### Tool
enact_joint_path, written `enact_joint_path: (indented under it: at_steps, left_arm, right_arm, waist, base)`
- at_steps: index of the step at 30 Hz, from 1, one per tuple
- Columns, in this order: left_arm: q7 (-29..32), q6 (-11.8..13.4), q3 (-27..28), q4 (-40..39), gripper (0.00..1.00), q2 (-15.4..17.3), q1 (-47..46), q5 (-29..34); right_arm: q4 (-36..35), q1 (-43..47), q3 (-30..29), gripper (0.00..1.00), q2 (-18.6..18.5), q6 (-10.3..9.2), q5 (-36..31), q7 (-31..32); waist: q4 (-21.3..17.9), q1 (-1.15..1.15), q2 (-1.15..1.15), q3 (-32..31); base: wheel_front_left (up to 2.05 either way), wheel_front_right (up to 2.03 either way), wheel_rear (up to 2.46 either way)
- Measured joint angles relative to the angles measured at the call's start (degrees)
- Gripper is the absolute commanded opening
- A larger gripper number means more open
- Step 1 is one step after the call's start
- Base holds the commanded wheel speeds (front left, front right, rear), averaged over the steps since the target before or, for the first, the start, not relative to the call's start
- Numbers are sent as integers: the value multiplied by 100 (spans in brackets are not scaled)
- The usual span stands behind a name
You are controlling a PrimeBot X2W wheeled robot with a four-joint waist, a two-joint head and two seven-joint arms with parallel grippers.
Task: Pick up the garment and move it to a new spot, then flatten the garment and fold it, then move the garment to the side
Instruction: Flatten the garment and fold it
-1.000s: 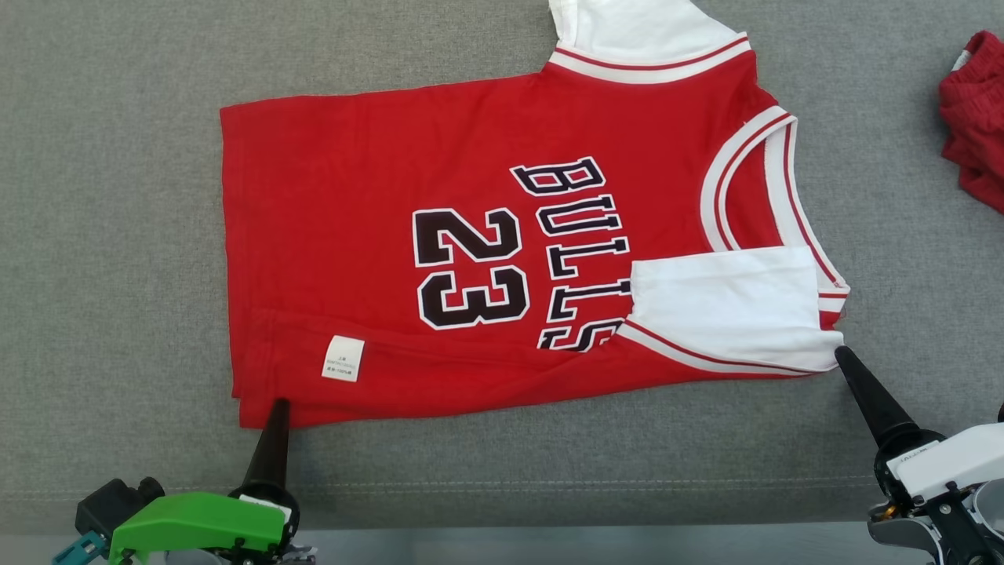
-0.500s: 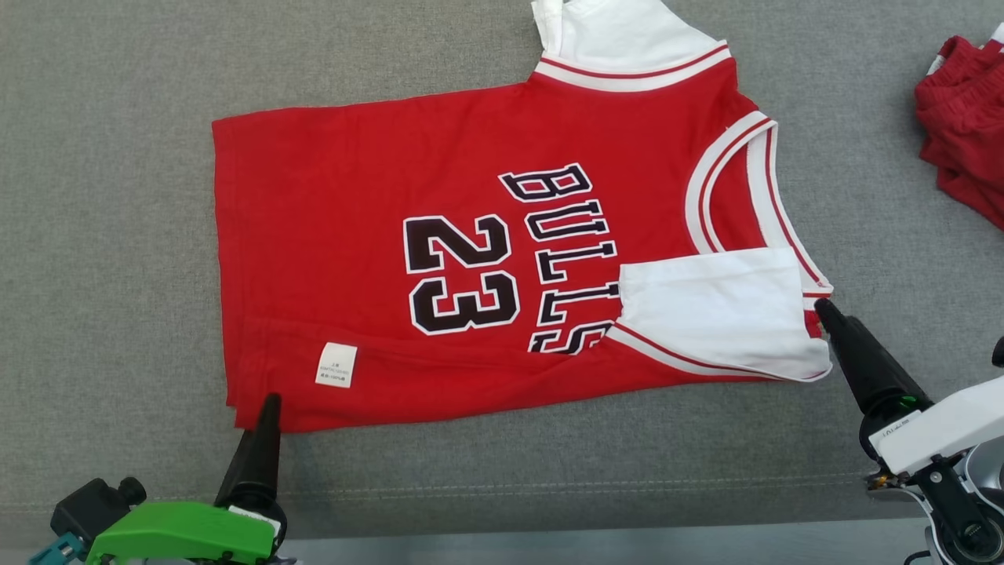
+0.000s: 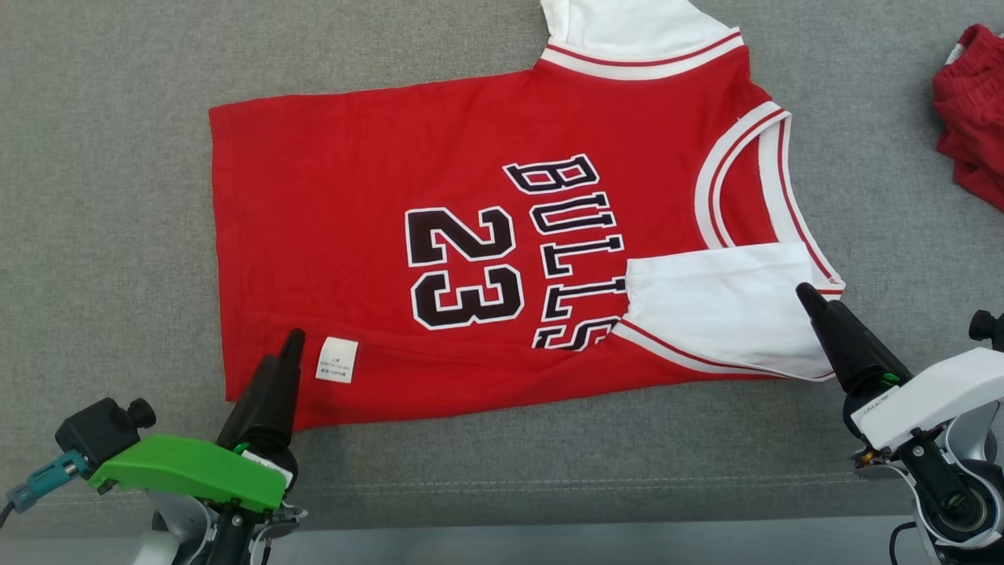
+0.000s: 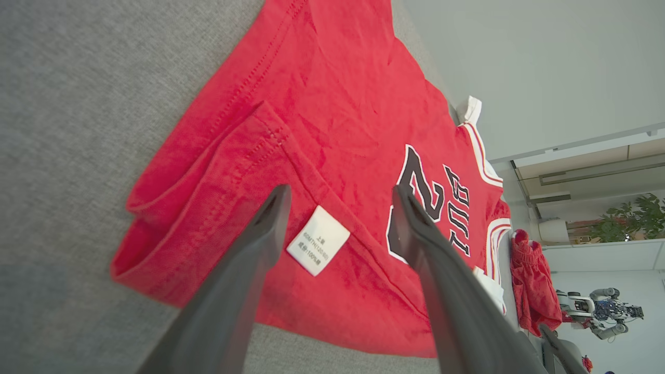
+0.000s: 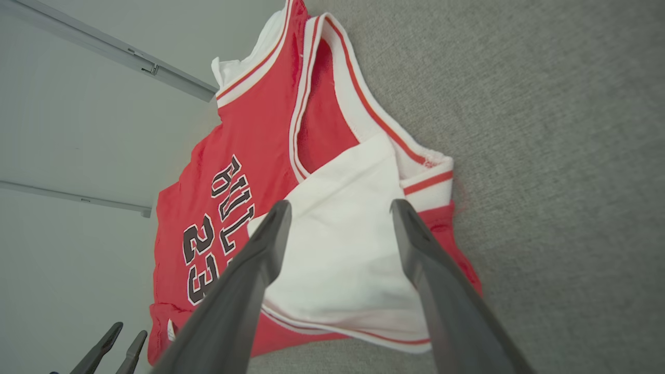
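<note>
Along the red fabric jersey [image 3: 392, 196], my left end effector [image 3: 282, 349] and right end effector [image 3: 808, 294] sit open over hem [image 3: 235, 377] and white sleeve [image 3: 722, 314], ready to pinch.

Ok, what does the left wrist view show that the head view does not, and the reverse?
Left wrist view: a plant and another robot, far off in the room. Head view: the green cover on the left arm. Both: the jersey, its label, the red heap and the open left gripper by the label.
</note>
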Motion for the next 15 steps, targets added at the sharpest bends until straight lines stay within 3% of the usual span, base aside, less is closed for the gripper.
enact_joint_path:
  at_steps: [15]
  left_arm:
    - [170,0,-7,101,100,-92,-121,-1]
  right_arm:
    - [282,-234,-49,100,196,0,-191,63]
  waist:
    - [-21,0,0,105]
  base:
    - [0,0,0]
